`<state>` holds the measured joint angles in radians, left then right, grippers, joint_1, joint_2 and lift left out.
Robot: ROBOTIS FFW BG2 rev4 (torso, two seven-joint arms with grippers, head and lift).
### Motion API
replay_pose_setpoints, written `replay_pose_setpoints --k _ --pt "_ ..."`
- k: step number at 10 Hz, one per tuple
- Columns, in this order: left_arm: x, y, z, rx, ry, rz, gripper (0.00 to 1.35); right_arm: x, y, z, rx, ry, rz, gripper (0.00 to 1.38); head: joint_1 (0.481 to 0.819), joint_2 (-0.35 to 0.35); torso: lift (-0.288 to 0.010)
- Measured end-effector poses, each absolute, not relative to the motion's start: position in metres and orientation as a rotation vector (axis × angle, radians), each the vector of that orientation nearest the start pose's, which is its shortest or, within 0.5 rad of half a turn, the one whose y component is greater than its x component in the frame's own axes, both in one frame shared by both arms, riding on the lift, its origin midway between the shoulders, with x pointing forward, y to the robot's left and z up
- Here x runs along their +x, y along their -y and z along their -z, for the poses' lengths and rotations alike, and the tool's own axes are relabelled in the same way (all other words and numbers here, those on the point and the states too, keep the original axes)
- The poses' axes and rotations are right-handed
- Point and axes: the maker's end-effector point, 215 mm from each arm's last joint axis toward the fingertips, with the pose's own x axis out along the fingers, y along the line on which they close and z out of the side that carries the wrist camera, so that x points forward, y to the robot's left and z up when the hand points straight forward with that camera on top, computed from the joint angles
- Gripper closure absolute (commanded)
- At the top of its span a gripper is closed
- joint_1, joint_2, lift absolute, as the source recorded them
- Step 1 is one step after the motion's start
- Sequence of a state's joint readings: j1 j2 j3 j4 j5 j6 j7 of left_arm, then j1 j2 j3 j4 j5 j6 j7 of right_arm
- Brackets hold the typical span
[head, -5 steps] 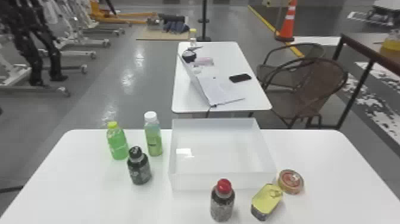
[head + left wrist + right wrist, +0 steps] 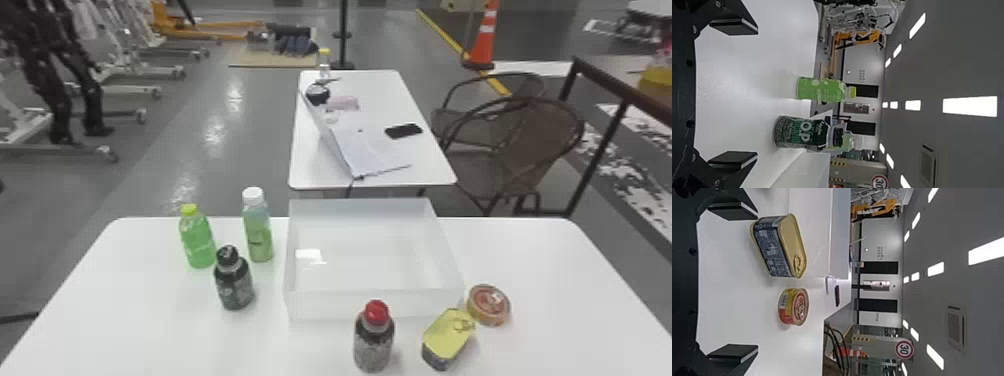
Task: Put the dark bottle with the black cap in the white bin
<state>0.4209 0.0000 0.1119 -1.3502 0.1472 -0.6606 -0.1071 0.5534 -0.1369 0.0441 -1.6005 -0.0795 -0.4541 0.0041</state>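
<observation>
The dark bottle with the black cap stands upright on the table, left of the white bin. In the left wrist view the same dark bottle is a short way beyond my left gripper, which is open with nothing between its fingers. The white bin shows beside the bottle there. My right gripper is open too, held before two cans and touching neither.
A green bottle and a white-capped bottle stand behind the dark bottle. A red-capped bottle is at the bin's front; a yellow-topped can and a round can sit by its right front corner.
</observation>
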Motion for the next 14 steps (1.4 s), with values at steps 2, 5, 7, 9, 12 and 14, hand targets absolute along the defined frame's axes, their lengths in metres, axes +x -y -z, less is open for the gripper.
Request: replay_pose_setpoints --k 2,5,7,9,12,14 --pt "0.397 -0.286 0.469 -0.074 0.016 -0.054 0.17 0.377 0.24 0.461 -0.025 -0.077 -0.07 0.11 0.549 0.0 -0.1" --pt "0.424 -0.27 0.469 -0.092 -0.008 0.049 0.17 0.377 0.24 0.461 -0.024 -0.077 -0.07 0.11 0.549 0.0 -0.1" --pt "0.452 -0.266 0.461 -0.069 -0.016 0.113 0.17 0.377 0.24 0.462 -0.023 -0.078 -0.069 0.11 0.549 0.0 -0.1" --pt "0.478 -0.266 0.457 -0.044 -0.026 0.146 0.17 0.377 0.24 0.462 -0.022 -0.079 -0.068 0.11 0.549 0.0 -0.1" --pt "0.513 -0.249 0.461 -0.062 -0.056 0.21 0.17 0.377 0.241 0.463 -0.019 -0.081 -0.067 0.11 0.549 0.0 -0.1" --pt "0.535 -0.229 0.461 -0.073 -0.063 0.25 0.17 0.377 0.241 0.463 -0.019 -0.081 -0.066 0.11 0.549 0.0 -0.1"
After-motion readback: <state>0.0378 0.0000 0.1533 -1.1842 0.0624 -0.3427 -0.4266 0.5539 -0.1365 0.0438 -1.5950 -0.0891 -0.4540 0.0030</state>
